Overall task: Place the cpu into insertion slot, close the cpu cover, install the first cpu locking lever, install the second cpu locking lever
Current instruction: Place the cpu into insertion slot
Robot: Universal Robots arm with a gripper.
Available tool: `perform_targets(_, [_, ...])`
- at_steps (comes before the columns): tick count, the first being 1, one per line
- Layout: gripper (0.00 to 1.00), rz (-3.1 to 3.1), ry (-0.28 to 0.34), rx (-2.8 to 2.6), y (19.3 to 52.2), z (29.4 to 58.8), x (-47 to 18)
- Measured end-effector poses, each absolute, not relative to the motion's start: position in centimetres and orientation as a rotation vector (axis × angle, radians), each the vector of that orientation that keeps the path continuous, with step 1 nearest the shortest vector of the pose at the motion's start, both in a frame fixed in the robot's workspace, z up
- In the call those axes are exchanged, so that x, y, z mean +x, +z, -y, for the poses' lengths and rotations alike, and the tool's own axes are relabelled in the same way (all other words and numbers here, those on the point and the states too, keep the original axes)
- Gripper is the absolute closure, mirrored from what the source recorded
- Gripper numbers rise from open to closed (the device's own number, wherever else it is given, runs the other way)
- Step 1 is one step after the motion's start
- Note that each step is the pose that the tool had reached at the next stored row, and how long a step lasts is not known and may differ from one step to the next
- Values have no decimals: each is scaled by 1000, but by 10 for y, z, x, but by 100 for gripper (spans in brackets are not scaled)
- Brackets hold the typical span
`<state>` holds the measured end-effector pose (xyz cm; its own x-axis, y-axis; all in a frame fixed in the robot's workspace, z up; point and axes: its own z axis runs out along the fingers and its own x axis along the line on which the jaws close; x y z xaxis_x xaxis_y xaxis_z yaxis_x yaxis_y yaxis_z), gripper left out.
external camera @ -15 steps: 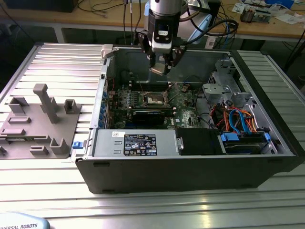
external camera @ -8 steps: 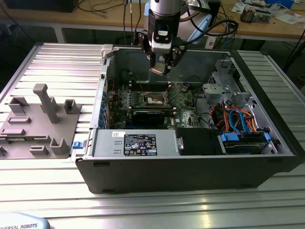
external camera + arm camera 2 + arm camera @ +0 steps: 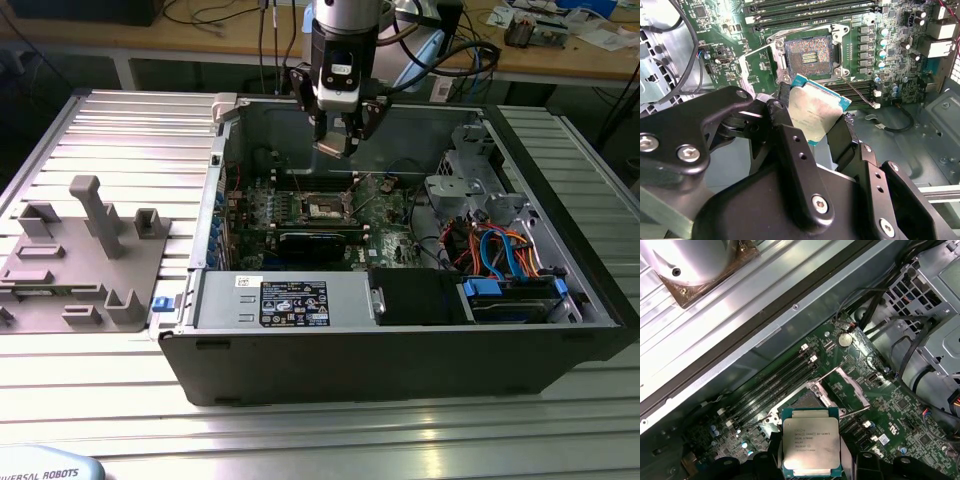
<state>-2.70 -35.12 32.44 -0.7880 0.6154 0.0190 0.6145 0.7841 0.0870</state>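
Note:
My gripper point(image 3: 335, 150) hangs inside the open computer case, above the green motherboard point(image 3: 385, 235), shut on the cpu point(image 3: 817, 112). The cpu point(image 3: 811, 442) is a flat square chip with a silvery top, pinched at two opposite edges by the black fingers point(image 3: 785, 107). It is in the air, tilted in the second wrist view, and apart from the board. The insertion slot point(image 3: 807, 54) lies bare and dark with a metal rim, a short way past the chip. In the first wrist view the cpu cover point(image 3: 847, 387) stands swung open beside the insertion slot point(image 3: 802, 402). A thin locking lever point(image 3: 860, 92) sticks out by the socket.
Long black memory slots point(image 3: 772, 385) run beside the socket. A black card point(image 3: 320, 243) stands across the board in front of it. The case point(image 3: 400, 350) holds a power supply point(image 3: 285, 300) at the front left, and a drive bay and cable bundles point(image 3: 500, 245) on the exterior view's right. A grey fixture point(image 3: 85, 255) sits outside on the left.

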Motion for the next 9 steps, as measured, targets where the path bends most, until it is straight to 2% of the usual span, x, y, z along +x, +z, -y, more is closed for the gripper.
perform_targets(9, [46, -2953, 139, 1030, 324, 351, -27])
